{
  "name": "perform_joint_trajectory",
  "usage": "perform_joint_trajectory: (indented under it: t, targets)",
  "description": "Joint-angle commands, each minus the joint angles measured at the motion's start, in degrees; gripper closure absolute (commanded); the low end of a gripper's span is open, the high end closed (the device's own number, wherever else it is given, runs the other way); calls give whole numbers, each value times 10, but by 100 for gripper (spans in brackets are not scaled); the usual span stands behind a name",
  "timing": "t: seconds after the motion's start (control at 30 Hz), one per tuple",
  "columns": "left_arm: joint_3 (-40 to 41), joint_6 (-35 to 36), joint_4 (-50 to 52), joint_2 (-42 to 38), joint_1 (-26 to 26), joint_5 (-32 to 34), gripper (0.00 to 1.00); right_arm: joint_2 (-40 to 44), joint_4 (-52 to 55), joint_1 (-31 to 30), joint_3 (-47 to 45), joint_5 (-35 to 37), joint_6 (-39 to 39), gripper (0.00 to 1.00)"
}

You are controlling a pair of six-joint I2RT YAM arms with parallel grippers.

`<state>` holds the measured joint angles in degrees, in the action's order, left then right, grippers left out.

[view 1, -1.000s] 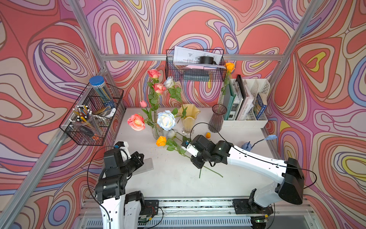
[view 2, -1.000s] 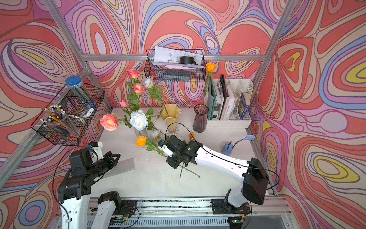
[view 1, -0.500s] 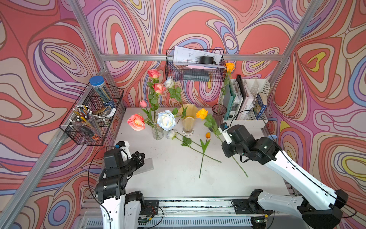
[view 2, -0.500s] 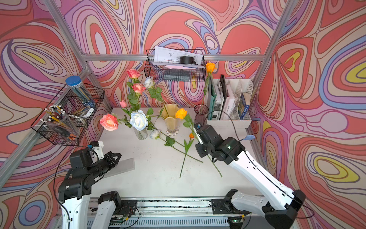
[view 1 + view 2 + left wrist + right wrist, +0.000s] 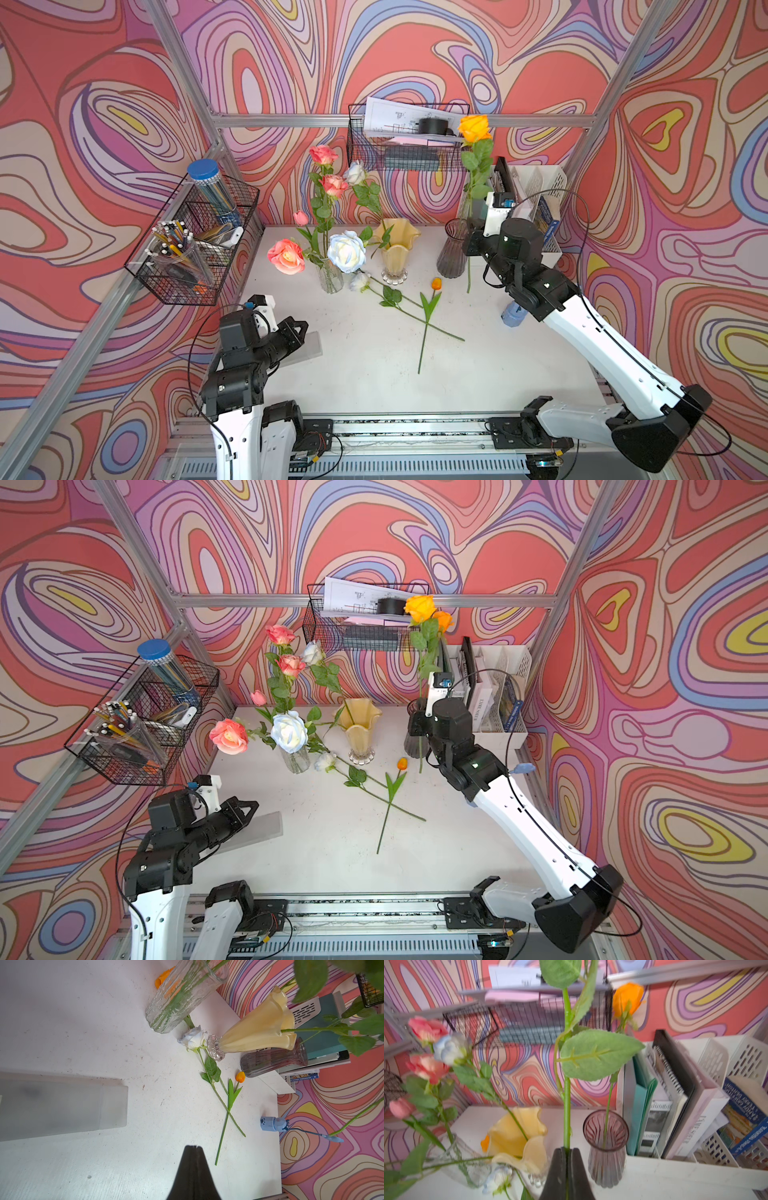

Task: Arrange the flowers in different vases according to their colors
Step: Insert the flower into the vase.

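My right gripper (image 5: 566,1149) is shut on the green stem of an orange rose (image 5: 473,128), held upright just beside the smoky-purple vase (image 5: 452,249). That vase holds another orange rose (image 5: 628,999). A white rose (image 5: 359,281) and an orange tulip (image 5: 436,284) lie crossed on the table. The clear glass vase (image 5: 330,276) carries pink roses (image 5: 286,256). The creamy-yellow vase (image 5: 395,249) holds a small and a large white rose (image 5: 356,172). My left gripper (image 5: 301,328) hovers shut and empty at the front left.
A frosted plastic box (image 5: 62,1105) lies by the left gripper. A white file rack with books (image 5: 536,199) stands behind the purple vase. Wire baskets hang at the left (image 5: 191,245) and back (image 5: 407,137). A small light-blue object (image 5: 513,313) sits under the right arm.
The right arm carried the orange rose from the table's middle up and back to the right, beside the purple vase, turning it upright. The left arm stayed put.
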<state>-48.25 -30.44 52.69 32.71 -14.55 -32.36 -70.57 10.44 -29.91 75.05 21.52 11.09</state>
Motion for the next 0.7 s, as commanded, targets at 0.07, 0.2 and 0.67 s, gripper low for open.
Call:
perform_joint_trajectory:
  t: [0.07, 0.2, 0.67]
  targets:
    - [5, 9, -15, 14, 2, -11, 100, 4, -255, 14, -75, 116, -52, 100]
    - [7, 7, -18, 18, 3, -17, 100, -38, -398, 36, -110, 146, -93, 100]
    - [10, 11, -21, 33, 3, -28, 100, -244, -539, 91, 13, 133, -168, 100]
